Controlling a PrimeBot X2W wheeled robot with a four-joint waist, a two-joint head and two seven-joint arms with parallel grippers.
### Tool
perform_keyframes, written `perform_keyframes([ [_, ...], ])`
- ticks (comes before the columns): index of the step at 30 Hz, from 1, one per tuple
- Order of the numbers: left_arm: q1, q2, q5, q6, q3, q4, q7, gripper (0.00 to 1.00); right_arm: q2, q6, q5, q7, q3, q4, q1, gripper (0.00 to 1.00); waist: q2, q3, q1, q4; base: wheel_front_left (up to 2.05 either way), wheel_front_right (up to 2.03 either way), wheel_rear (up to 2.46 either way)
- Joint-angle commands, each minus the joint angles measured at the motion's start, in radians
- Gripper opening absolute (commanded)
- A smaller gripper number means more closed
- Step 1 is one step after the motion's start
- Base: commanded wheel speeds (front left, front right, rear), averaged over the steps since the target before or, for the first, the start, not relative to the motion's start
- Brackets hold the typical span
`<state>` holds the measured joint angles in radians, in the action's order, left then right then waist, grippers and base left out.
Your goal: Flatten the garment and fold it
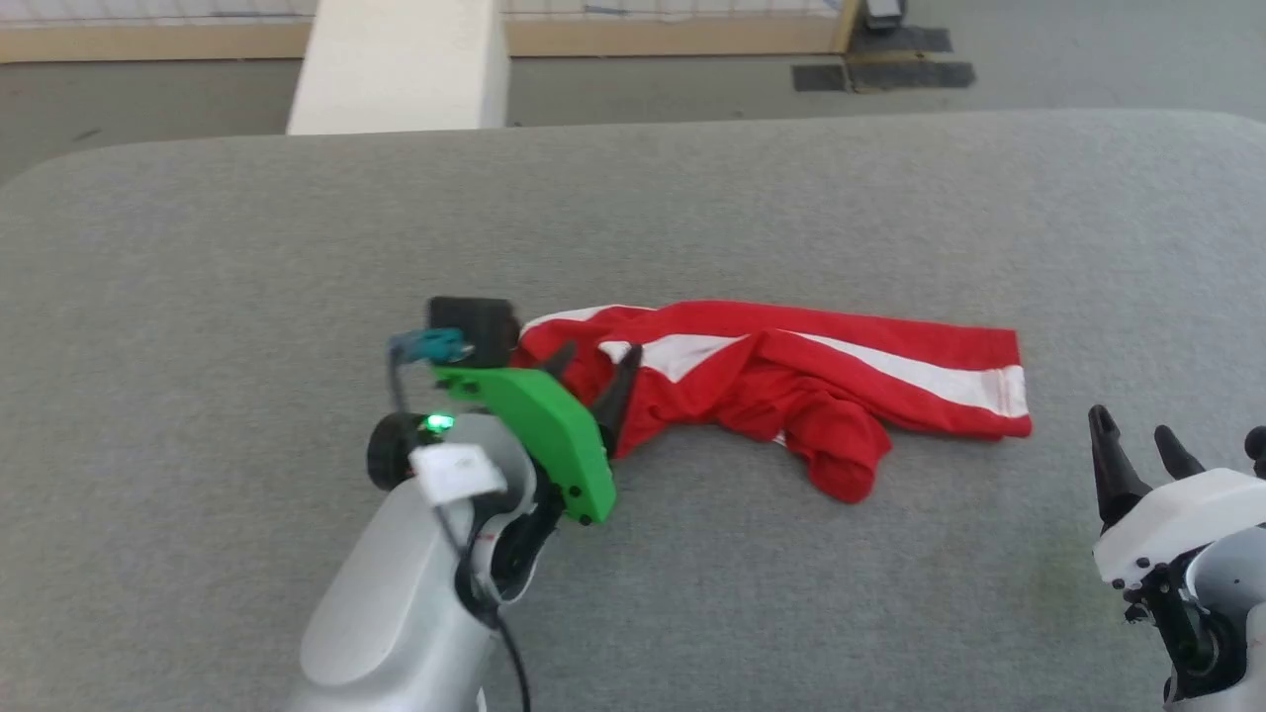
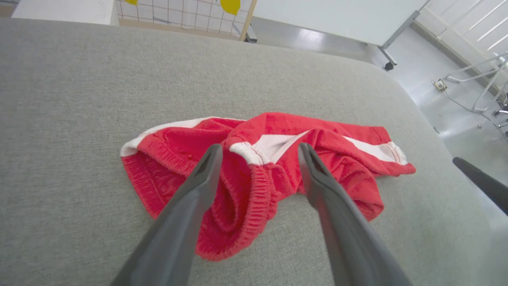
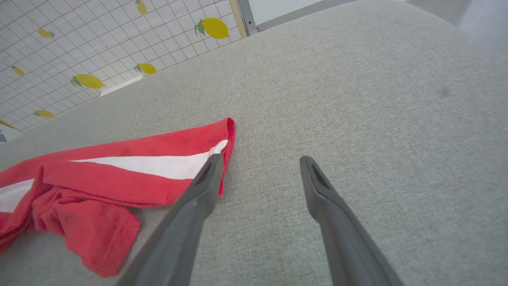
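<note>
The garment (image 1: 781,381) is a pair of bright red shorts with a white side stripe, lying crumpled and stretched sideways on the grey padded table (image 1: 692,198). Its bunched waistband end (image 2: 234,198) lies at the left, its white-hemmed leg end (image 3: 222,151) at the right. My left gripper (image 1: 593,381) hovers open over the waistband end, and in the left wrist view (image 2: 260,153) its fingers straddle the elastic folds with nothing pinched. My right gripper (image 1: 1137,445) stands open near the table's right front, and in the right wrist view (image 3: 260,163) it sits just right of the hem with bare table between its fingers.
The grey table's rounded far edge (image 1: 633,124) borders the floor. A white block (image 1: 401,64) stands beyond it. A wheeled whiteboard stand (image 2: 389,63) and a lemon-patterned tiled screen (image 3: 79,47) stand off the table.
</note>
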<state>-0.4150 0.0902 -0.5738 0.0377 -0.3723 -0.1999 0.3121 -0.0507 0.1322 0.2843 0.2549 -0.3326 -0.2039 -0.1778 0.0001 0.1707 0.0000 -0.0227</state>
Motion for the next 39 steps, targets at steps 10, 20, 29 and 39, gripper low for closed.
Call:
perform_keyframes([
  [10,-0.059,0.015,-0.005,0.037,-0.013,-0.030,0.104,0.18,0.000,-0.002,0.008,-0.025,-0.006,0.012,-0.002,1.00,-0.0001,0.054,0.0000,-0.060,0.00,0.00,0.00],
  [20,-0.048,0.018,-0.008,0.010,-0.006,-0.007,0.014,0.00,0.000,-0.002,-0.005,-0.030,0.020,0.029,-0.023,1.00,-0.0001,0.068,0.0000,-0.041,0.00,0.00,0.00],
  [29,0.017,0.012,-0.019,0.011,-0.022,0.057,-0.015,0.00,0.000,-0.002,-0.113,0.158,0.153,0.028,-0.123,1.00,-0.0001,0.091,0.0000,-0.025,0.00,0.00,0.00],
  [39,0.010,0.002,-0.024,0.008,-0.054,0.068,-0.011,0.00,0.000,-0.002,-0.231,0.334,0.148,-0.095,-0.252,0.00,-0.0001,0.126,0.0000,0.003,0.00,0.00,0.00],
])
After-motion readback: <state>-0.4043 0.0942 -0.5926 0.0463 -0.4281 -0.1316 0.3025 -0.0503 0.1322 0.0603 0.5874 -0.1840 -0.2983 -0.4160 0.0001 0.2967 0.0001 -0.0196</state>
